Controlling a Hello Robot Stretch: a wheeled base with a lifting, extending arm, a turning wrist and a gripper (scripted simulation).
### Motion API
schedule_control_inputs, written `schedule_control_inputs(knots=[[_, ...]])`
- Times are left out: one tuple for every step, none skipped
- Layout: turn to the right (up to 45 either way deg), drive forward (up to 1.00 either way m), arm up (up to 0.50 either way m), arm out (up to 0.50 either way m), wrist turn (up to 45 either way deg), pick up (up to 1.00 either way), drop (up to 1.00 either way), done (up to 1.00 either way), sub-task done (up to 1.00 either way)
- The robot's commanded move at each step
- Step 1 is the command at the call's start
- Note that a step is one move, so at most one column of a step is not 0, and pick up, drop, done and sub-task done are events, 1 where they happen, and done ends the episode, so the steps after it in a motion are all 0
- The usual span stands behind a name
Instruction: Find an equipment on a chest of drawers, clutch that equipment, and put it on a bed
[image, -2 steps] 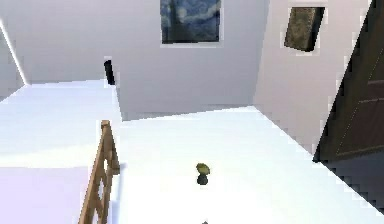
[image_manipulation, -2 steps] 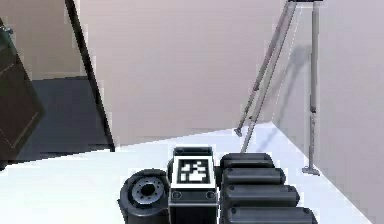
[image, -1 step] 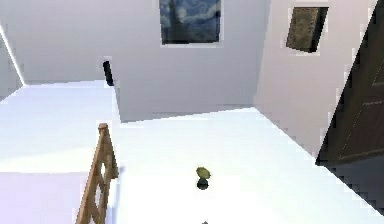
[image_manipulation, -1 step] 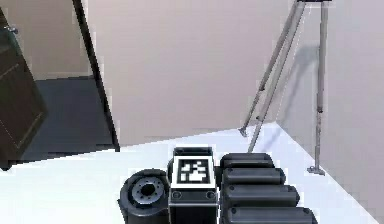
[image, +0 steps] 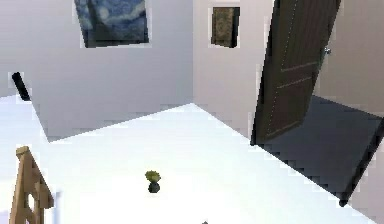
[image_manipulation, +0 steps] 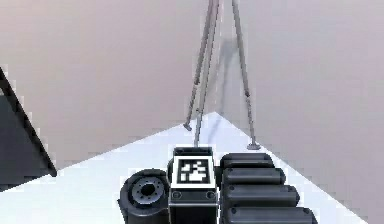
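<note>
On the floor, a pot holds greenery (gripper load unclear).

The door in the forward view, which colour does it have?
The door is dark brown; the forward view shows it best.

A dark door stands ajar. Left of it hang a small picture and, farther left, a blue painting; below-left, a potted plant sits on the floor.

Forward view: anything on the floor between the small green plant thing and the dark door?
Nothing. In the forward view only bare pale floor runs from the small plant to the dark door.
</note>
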Motion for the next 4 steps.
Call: schedule_control_inputs(knots=[[0.0,1.00,0.00,0.00,0.0,0.00,0.00,0.00,0.00],[27.0,0.00,0.00,0.00,0.0,0.00,0.00,0.00,0.00],[0.0,0.35,0.00,0.00,0.0,0.00,0.00,0.00,0.00],[-45.0,0.00,0.00,0.00,0.0,0.00,0.00,0.00,0.00]])
